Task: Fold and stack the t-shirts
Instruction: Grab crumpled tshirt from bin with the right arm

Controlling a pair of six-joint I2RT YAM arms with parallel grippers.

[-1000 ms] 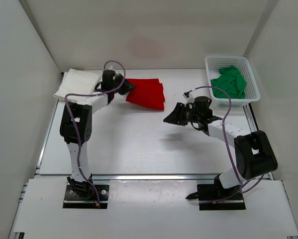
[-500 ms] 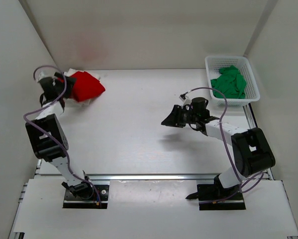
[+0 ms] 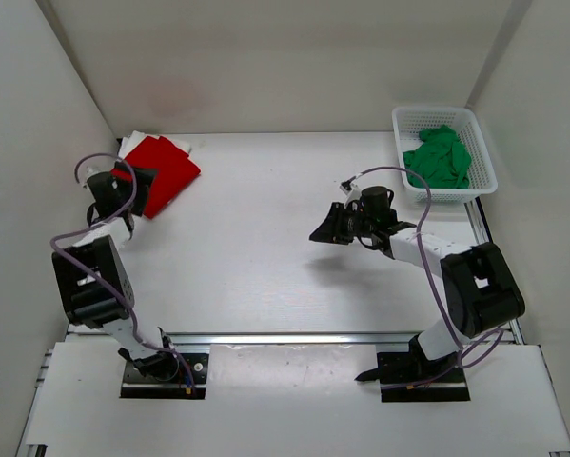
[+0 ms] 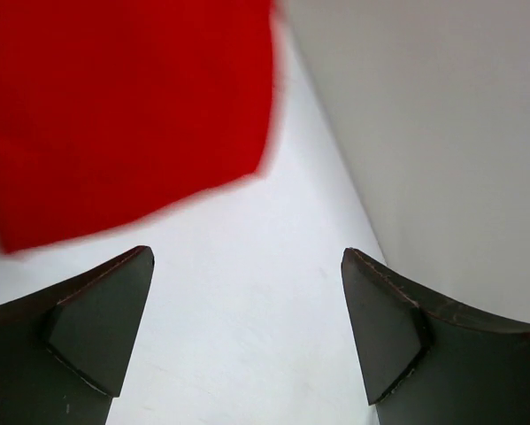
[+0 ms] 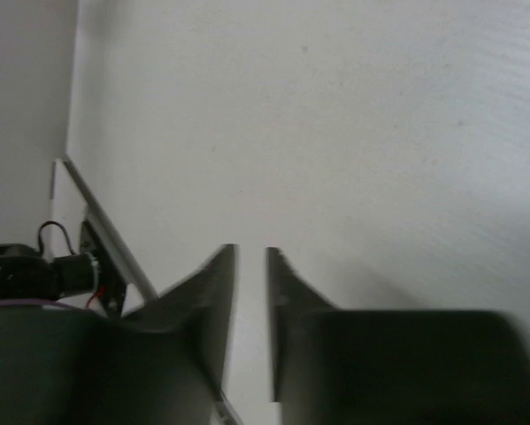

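Black left fingers (image 4: 95, 329) spread beside red shirt (image 4: 127, 111)

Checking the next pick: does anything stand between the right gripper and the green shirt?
Only the basket wall: the green shirt lies inside the basket, so the right gripper would likely have to come in from above. Nothing else visible between them.

The top external camera sits high behind the arm bases and looks down over the whole table (image 3: 265, 276). The left wrist camera looks closely past the left gripper (image 4: 247, 254) at the red shirt (image 4: 123, 106) beside the side wall (image 4: 441, 133), a spot the top view shows at far left. The right wrist camera skims low over the table past the right gripper (image 5: 250, 254) toward an edge rail (image 5: 96, 226).
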